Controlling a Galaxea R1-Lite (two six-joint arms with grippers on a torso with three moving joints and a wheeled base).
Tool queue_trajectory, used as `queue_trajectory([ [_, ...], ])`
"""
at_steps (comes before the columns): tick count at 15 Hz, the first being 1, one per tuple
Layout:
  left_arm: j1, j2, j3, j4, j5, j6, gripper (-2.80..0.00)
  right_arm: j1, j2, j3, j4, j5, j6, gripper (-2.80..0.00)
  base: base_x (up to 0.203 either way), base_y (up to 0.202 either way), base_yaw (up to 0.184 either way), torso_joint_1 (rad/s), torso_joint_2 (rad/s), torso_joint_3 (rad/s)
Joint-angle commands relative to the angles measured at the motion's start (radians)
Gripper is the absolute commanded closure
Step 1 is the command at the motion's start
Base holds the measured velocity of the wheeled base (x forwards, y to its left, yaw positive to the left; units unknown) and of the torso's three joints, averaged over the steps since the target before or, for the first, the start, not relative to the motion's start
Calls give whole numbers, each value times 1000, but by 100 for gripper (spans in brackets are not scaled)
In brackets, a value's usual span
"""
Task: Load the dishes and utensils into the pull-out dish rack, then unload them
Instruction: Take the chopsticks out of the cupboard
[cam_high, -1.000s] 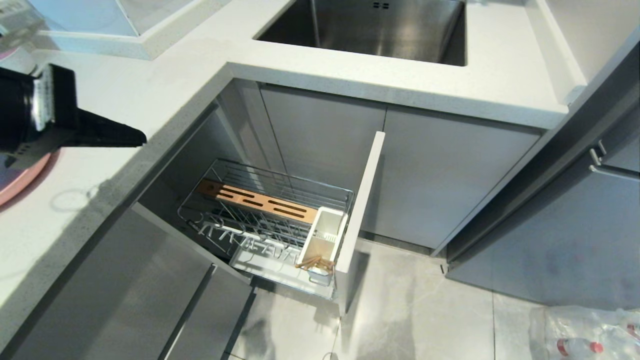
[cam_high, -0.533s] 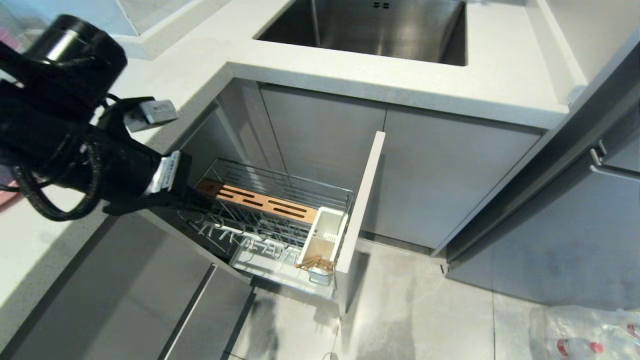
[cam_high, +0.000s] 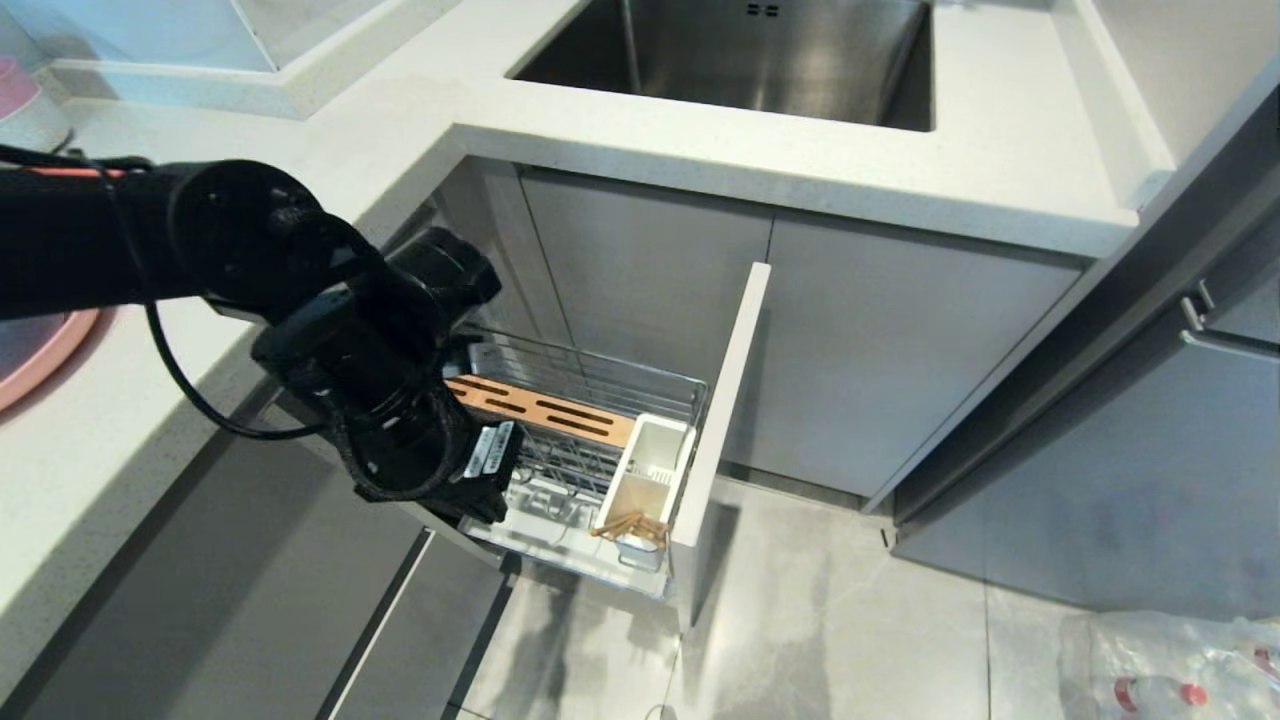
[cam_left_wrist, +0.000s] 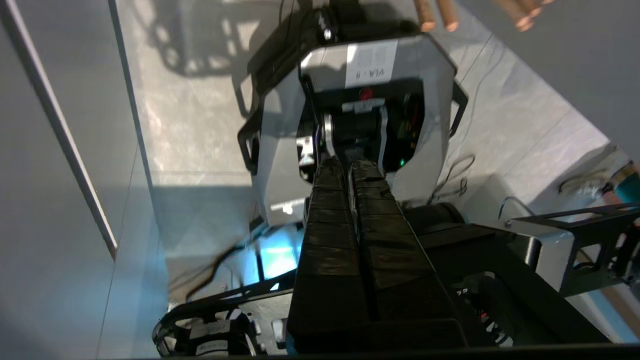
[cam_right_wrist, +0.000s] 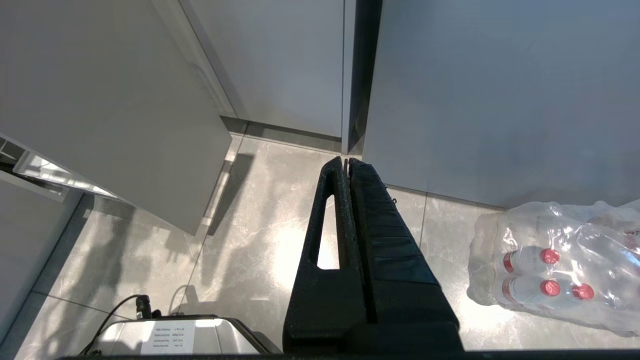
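Left arm reaches from the counter side down over the pull-out dish rack (cam_high: 590, 415), covering the rack's left half in the head view. Left gripper (cam_left_wrist: 348, 167) has both fingers (cam_left_wrist: 325, 235) pressed together, nothing between them; in the left wrist view it points down toward the robot's own base (cam_left_wrist: 280, 125) and the grey tiled floor (cam_left_wrist: 190, 120), so it is not touching any dish or utensil. Rack is pulled out from under the white countertop (cam_high: 900, 160), chrome wire basket with the slotted wooden strip (cam_high: 545, 408) running along its back, white plastic utensil caddy (cam_high: 645, 475) at the front right corner, just behind the narrow grey front panel (cam_high: 725, 420). Chopsticks (cam_high: 628, 525) stand in the caddy's front compartment, tips sticking up and leaning. Pink plate (cam_high: 40, 350) lies on the countertop at the far left, mostly cut off by the frame edge and partly behind the arm. Stacked pink-over-white bowls (cam_high: 25, 100) sit at the top left corner of the counter. Sink (cam_high: 740, 55) is set in the counter behind the rack. Right gripper (cam_right_wrist: 346, 165) hangs parked above the floor by the cabinet fronts, fingers closed against each other, empty. Shrink-wrapped pack of bottles (cam_right_wrist: 560, 265) lies on the floor near it.
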Motion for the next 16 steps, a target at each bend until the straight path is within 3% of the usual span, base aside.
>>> queue_trajectory([
  [1, -12, 61, -5, 7, -2, -5, 0, 0, 0, 0, 0, 0, 0, 0, 0, 0, 0, 0, 0, 0],
  [7, -46, 144, -41, 1, -10, -114, 0, 0, 1, 0, 0, 0, 0, 0, 0, 0, 0, 0, 0, 0],
  [8, -50, 159, -44, -1, -16, -116, -280, 0, 1, 0, 0, 0, 1, 0, 0, 0, 0, 0, 0, 0],
  [12, -52, 240, -88, -5, -69, -145, -280, 0, 1, 0, 0, 0, 0, 0, 0, 0, 0, 0, 0, 0],
  [16, -48, 338, -190, 2, -72, -107, -280, 0, 0, 0, 0, 0, 0, 0, 0, 0, 0, 0, 0, 0],
])
